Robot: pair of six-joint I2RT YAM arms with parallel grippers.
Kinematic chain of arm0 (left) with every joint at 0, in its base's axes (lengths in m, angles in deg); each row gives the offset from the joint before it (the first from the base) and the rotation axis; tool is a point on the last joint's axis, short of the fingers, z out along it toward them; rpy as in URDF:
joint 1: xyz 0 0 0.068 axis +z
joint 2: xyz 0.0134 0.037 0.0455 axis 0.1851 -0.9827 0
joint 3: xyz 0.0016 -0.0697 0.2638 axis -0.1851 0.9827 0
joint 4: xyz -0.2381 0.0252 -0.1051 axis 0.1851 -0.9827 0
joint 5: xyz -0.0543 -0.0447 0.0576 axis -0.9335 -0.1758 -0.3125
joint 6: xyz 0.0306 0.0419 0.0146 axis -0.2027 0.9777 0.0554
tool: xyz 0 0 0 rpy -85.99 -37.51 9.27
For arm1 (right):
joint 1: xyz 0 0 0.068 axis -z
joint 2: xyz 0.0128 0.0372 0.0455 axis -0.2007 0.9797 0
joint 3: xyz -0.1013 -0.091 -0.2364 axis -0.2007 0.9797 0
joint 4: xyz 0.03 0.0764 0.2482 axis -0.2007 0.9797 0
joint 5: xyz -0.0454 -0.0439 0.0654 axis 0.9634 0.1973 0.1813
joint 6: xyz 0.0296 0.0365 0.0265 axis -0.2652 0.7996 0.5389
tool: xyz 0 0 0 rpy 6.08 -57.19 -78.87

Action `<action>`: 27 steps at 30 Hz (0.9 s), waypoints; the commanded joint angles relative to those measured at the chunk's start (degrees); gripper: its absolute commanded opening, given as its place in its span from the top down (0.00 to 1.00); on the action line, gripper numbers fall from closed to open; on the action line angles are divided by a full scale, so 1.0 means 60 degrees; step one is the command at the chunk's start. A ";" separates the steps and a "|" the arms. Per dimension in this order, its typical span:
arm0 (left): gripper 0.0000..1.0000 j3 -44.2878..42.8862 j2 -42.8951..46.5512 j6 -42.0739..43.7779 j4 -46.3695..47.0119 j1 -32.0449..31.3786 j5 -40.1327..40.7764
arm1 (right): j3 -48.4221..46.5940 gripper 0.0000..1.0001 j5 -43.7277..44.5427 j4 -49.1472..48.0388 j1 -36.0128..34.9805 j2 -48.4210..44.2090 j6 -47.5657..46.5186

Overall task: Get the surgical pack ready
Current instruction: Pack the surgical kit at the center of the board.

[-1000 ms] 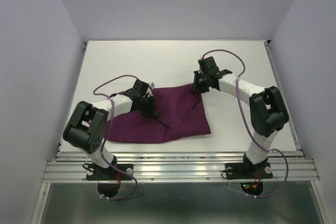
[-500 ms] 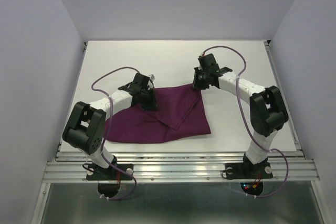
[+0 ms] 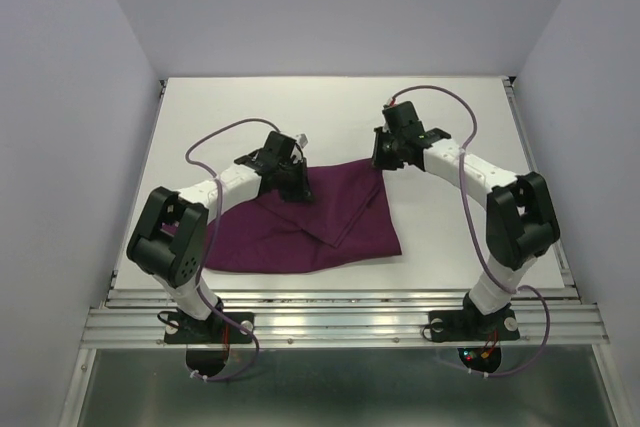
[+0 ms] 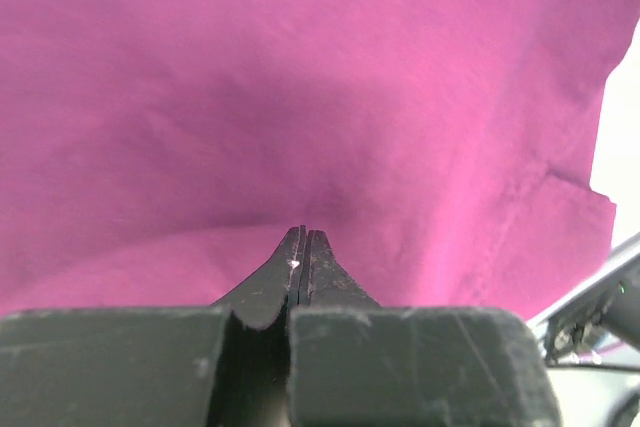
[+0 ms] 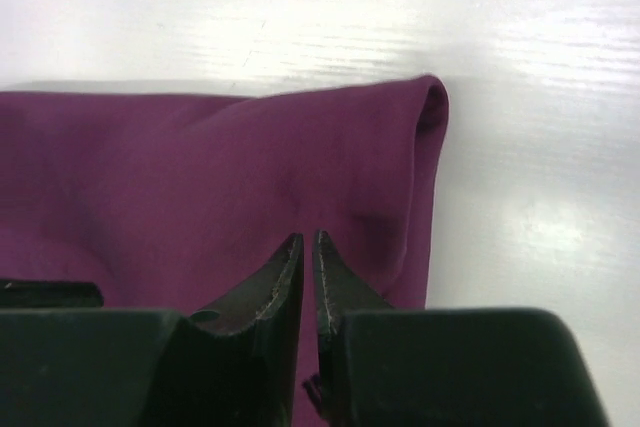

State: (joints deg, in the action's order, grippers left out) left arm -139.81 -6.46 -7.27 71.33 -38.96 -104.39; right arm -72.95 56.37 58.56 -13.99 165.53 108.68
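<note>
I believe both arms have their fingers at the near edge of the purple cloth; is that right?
Not quite: the top view shows the left arm's fingers over the middle and the right arm's fingers at the far edge of the purple cloth.

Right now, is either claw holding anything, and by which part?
The right gripper is open at the purple cloth's folded far corner, not pinching it; the left gripper is shut, hold unclear.

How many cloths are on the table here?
1. A purple cloth lies folded at the table's near middle, the left gripper over its middle and the right gripper at its far right corner. Anything under its folds is hidden.
</note>
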 commanded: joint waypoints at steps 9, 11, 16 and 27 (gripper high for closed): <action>1.00 0.0548 0.0418 -0.0457 -0.0075 -0.1026 -0.0238 | 0.1609 0.85 0.0023 0.0342 0.0027 -0.2299 0.0051; 1.00 0.0504 0.0198 -0.0487 -0.0045 -0.1114 -0.0077 | 0.1624 0.85 0.0284 0.0356 0.0027 -0.2314 0.0081; 1.00 0.0167 -0.0286 -0.0443 -0.0146 -0.1348 0.0216 | 0.1550 0.85 0.0345 0.0400 0.0027 -0.2343 0.0066; 1.00 0.0941 0.1295 -0.0603 -0.1085 -0.1363 0.1401 | 0.1638 0.85 0.0375 0.0430 0.0027 -0.2432 0.0037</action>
State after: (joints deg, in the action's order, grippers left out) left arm -136.49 -2.99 -10.04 67.05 -46.94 -99.98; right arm -63.18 57.94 61.25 -13.99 153.16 108.72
